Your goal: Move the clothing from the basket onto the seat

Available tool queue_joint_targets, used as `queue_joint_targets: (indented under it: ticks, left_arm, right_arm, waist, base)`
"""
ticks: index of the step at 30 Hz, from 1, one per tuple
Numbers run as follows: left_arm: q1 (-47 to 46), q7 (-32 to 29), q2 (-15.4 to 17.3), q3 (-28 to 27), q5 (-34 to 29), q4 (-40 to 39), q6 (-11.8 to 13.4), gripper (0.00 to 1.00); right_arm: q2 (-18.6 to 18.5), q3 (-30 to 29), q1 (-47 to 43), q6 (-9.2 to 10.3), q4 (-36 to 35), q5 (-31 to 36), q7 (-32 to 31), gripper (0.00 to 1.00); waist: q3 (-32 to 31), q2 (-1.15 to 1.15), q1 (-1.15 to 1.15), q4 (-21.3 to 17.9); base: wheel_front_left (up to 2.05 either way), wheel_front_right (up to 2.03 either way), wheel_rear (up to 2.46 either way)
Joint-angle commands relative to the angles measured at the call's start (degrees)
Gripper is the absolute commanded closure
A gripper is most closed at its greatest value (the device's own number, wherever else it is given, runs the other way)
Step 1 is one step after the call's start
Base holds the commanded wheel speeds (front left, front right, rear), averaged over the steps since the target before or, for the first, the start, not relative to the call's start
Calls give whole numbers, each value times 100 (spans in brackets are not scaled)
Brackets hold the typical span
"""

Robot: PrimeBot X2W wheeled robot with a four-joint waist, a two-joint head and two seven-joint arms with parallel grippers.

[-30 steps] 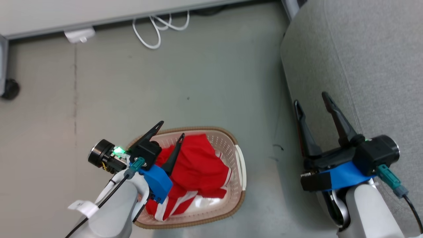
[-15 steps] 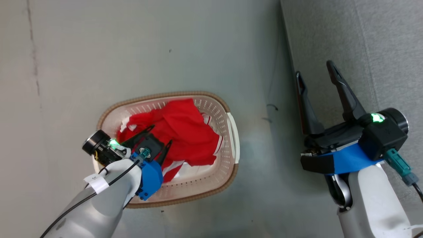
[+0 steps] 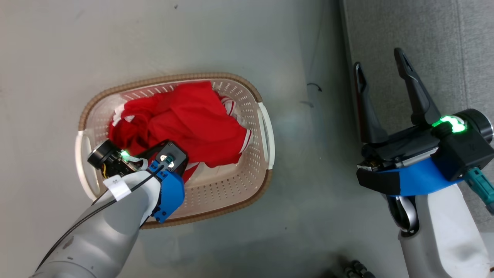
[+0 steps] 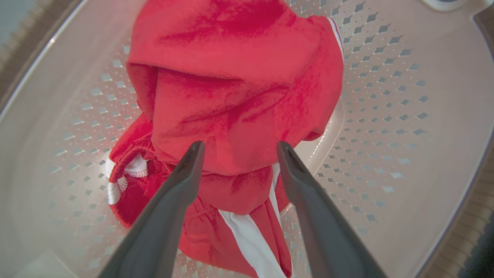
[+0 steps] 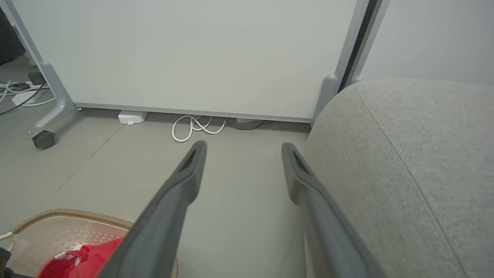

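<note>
The grey seat [image 3: 424,38] fills the right side, with the basket [image 3: 266,131] standing apart from it on the floor [image 3: 308,193] at the left. The red clothing [image 3: 193,123] lies heaped inside the basket. The left gripper [image 4: 239,148] points down into the basket, jaws wide, tips close to the top fold. The right gripper [image 3: 379,60] hovers at the seat's edge, jaws wide and empty.

Head camera now points further down, so the frame shift is ours, not the things'. The basket [image 3: 173,78] sits mid-frame and we now see its left rim, earlier hidden behind our arm. Our left end effector [image 4: 239,144] is down from above the rim into the basket, wrist turned downward, spread fingers right at the clothing [image 4: 239,85].
</note>
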State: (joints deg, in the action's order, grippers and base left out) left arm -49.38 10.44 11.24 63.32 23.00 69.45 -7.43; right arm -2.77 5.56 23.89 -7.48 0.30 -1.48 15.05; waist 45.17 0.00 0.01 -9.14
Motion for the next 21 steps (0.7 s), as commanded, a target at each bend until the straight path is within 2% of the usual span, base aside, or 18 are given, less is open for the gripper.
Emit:
queue_joint_targets:
  ticks: [1, 15, 21]
  left_arm:
    - [-101, -67, 39, 43, 41, 32, -6, 0]
    - [-502, -836, 223, 477, 1102, 74, -7, 0]
    - [-658, -788, 228, 626, 1340, -17, -7, 0]
  right_arm:
    - [-20, -3, 104, -3, -49, 19, 20, 0]
    - [-20, -47, 72, -3, -276, 17, 20, 0]
    - [-20, -23, 94, -3, -352, 3, 20, 0]
  waist:
    - [139, 0, -1, -36]
    - [588, 0, -1, -122]
    - [748, 0, -1, -148]
  base:
    - [0, 0, 0]
    - [0, 0, 0]
    - [0, 0, 0]
